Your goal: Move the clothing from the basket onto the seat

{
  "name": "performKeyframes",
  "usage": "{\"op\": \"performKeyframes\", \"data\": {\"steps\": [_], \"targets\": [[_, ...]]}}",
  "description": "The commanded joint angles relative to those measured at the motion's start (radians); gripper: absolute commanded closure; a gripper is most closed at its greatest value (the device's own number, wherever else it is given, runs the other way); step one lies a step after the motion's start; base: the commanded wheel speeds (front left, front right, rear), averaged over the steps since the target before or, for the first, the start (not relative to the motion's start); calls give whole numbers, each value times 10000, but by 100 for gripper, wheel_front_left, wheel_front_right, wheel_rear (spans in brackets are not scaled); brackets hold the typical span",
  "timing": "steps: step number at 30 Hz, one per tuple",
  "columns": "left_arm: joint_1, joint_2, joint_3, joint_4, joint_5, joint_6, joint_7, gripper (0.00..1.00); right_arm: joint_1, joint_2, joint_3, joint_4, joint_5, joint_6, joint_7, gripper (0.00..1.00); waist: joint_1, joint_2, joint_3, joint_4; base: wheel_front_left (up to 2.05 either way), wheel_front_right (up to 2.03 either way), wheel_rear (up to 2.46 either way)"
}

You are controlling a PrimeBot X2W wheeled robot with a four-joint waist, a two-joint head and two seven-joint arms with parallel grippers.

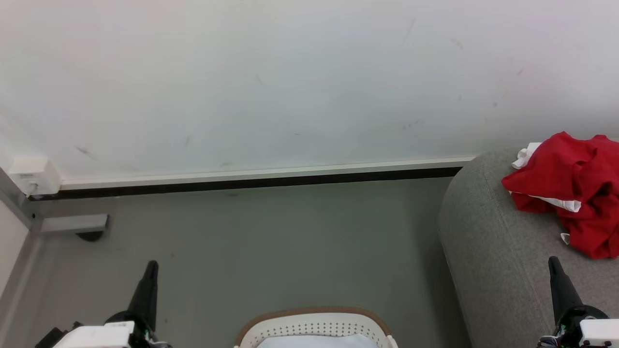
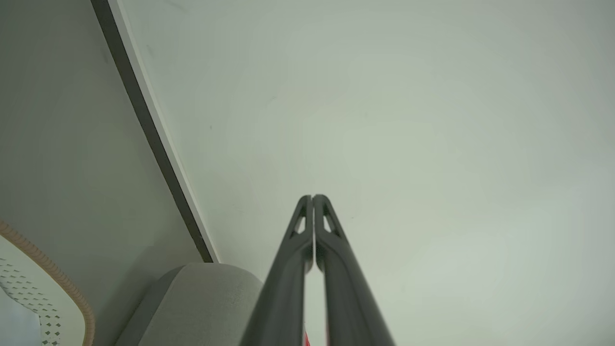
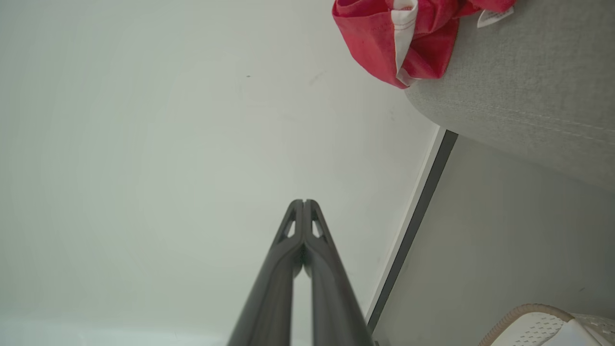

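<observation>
Head view: the red garment (image 1: pixel 570 188) lies crumpled on the grey sofa seat (image 1: pixel 488 251), far right. The perforated basket (image 1: pixel 314 310), near centre, holds a pale cloth (image 1: pixel 316 341). The left gripper (image 1: pixel 152 266) and right gripper (image 1: pixel 552 263) point forward, both empty. The transfer looks finished, so the next move likely calls for no grasp.

Left wrist view: its 2 fingers are pressed together before the wall (image 2: pixel 432 120).

Right wrist view: the fingers are likewise pressed together. This view adds the seat's stitched seam (image 3: pixel 528 120) and the garment's white band (image 3: pixel 402 19).

The grey seat (image 1: pixel 488 251) bears the crumpled red clothing (image 1: pixel 575 188) (basket (image 1: pixel 314 328) on the floor (image 1: pixel 271 241)).
</observation>
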Motion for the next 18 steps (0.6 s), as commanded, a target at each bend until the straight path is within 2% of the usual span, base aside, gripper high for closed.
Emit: {"op": "performKeyframes", "data": {"steps": [1,7,18], "targets": [[-131,19,51,4,-214,-67,41,100,-120,-3,-89,19,240,-23,68,100,0,0,4,10,0,0,0],[-173,15,80,27,-644,-82,152,100,-136,40,-178,39,520,-24,175,100,0,0,22,51,0,0,0],[-165,15,73,23,-610,-81,148,100,-136,54,-193,40,471,-24,172,100,0,0,22,52,0,0,0]]}}
